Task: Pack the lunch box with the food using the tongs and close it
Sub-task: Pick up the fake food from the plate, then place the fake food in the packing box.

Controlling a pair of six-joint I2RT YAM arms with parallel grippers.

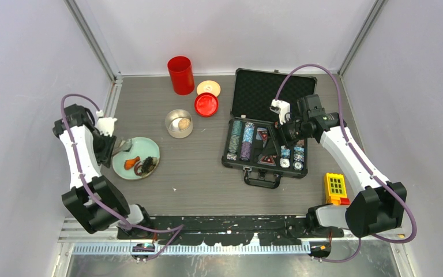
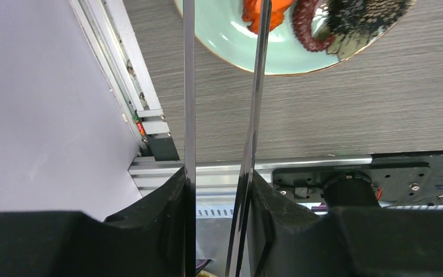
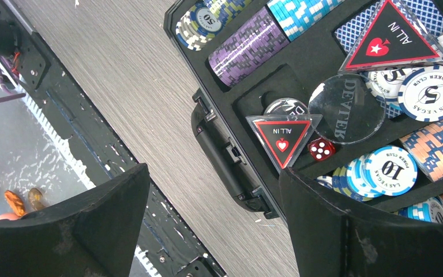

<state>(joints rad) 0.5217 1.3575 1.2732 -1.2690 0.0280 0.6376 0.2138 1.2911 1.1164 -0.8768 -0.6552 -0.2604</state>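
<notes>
My left gripper (image 2: 219,180) is shut on the slim silver tongs (image 2: 189,86), one black finger pressing on each arm. The tongs reach out over the pale green plate (image 2: 231,40), their tips cut off by the top of the left wrist view, with one arm crossing the orange piece (image 2: 277,8). A dark brown piece (image 2: 346,23) lies beside it. From above, the left gripper (image 1: 111,145) sits at the plate's (image 1: 150,151) left rim. The steel lunch box (image 1: 171,128) holds a beige lump (image 1: 182,123); its cream lid (image 1: 208,88) lies behind. My right gripper (image 3: 213,184) hangs open over the poker case (image 3: 231,161).
A red cup (image 1: 180,75) and a red lid (image 1: 206,104) stand behind the lunch box. The open black poker chip case (image 1: 268,133) fills the right middle. A yellow block (image 1: 335,188) lies near the right arm's base. The left wall rail (image 2: 144,115) runs close to the tongs.
</notes>
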